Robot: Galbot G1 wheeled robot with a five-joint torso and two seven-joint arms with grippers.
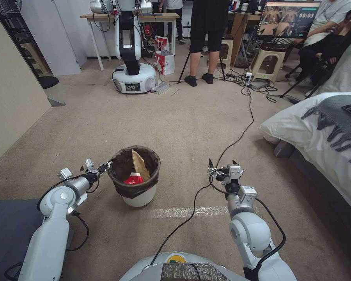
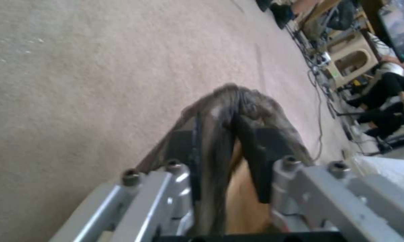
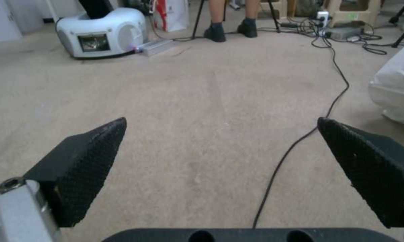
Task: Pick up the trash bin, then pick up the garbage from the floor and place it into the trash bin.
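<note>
Timer digits "00:03" are showing on the monitor (image 1: 288,17) behind. White trash bin (image 1: 139,199), its dark liner folded over the rim, is standing on the carpet (image 1: 183,125), holding a red packet (image 1: 133,179) and tan paper (image 1: 139,164). Left gripper (image 1: 107,166) is opening at the liner rim; right gripper (image 1: 222,163) is hovering with jaws spread wide

Second robot (image 1: 132,47), black cable (image 1: 238,138), bed (image 1: 323,132)
</note>
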